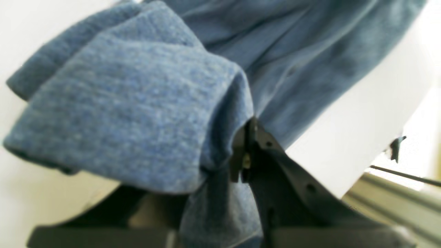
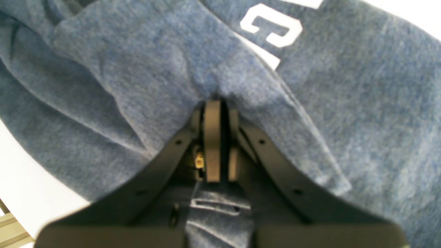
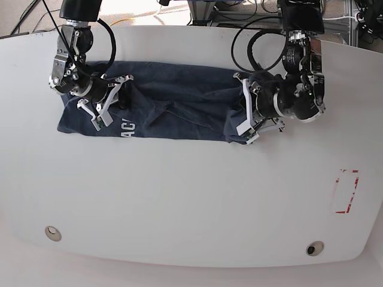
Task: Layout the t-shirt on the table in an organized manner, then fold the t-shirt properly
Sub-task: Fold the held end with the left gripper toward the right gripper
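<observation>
1. Toward the far edge of the table (image 3: 191, 203), the t-shirt (image 3: 173, 110) lies as a long, rumpled band running left to right, closer to the far-left corner than to the right edge.
2. White printed letters (image 3: 127, 127) show on the cloth near its front-left part; the right wrist view shows the same lettering (image 2: 272, 29) just beyond the gripper.
3. At the band's left end, the right gripper (image 2: 215, 103) has its jaws closed almost completely, pinching a raised ridge of the t-shirt between the fingertips.
4. In the base view that gripper (image 3: 99, 107) sits over the shirt's left end, with cloth bunched around it.
5. At the band's right end, the left gripper (image 1: 246, 124) is likewise closed down on the fabric, a thick fold of hemmed cloth draped over one side of its jaws.
6. In the base view the left gripper (image 3: 246, 116) meets the shirt's right end, where the cloth is gathered into folds.
7. Between the two grippers the fabric rests on the table, creased and wrinkled.
8. Near the right edge a red rectangle outline (image 3: 346, 191) is marked, well apart from the shirt.
9. Along the near edge sit two grommet holes, one (image 3: 52, 232) toward the left and one (image 3: 313, 247) toward the right.
</observation>
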Robot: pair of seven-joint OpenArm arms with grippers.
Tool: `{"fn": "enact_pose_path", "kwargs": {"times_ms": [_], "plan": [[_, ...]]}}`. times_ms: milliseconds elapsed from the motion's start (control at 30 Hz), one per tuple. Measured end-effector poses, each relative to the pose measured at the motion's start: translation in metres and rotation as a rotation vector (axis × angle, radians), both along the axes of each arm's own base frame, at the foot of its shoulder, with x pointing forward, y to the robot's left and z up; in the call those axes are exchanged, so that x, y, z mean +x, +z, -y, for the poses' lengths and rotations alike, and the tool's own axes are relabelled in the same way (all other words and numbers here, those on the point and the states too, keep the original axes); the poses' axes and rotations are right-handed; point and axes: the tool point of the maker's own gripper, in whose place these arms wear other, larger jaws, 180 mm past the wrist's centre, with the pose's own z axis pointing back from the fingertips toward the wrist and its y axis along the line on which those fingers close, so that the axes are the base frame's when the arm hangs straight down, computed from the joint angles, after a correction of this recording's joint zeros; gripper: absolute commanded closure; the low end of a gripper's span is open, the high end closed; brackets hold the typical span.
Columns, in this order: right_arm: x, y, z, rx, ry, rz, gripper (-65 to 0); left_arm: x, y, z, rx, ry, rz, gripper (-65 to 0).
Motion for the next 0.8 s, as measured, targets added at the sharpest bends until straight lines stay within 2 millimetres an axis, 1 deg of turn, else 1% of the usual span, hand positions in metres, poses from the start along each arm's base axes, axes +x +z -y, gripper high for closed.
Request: {"fn": "enact_pose_path", "kwargs": {"times_ms": [100, 233, 467, 533, 633, 800], "plan": [[0.000, 0.000, 0.000, 0.000, 0.000, 0.000, -3.0, 0.005, 0.008, 0.015, -0.042, 0.000, 0.015, -0.1], [0.000, 0.000, 0.000, 0.000, 0.000, 0.000, -3.0, 0.012, 0.016, 0.028, -0.080, 0.000, 0.035, -0.1], [0.000, 0.000, 0.000, 0.000, 0.000, 0.000, -3.0, 0.015, 0.025, 0.048, -0.123, -0.010, 0.043, -0.3], [0.000, 0.000, -0.001, 0.002, 0.000, 0.000, -3.0, 0.014, 0.028, 0.057, -0.133, -0.031, 0.047, -0.3], [0.000, 0.000, -0.001, 0.003, -0.001, 0.000, -3.0, 0.010, 0.026, 0.071, -0.156, -0.056, 0.028, -0.3], [0.000, 0.000, -0.001, 0.003, -0.001, 0.000, -3.0, 0.005, 0.013, 0.078, -0.174, -0.057, -0.031, -0.3]]}}
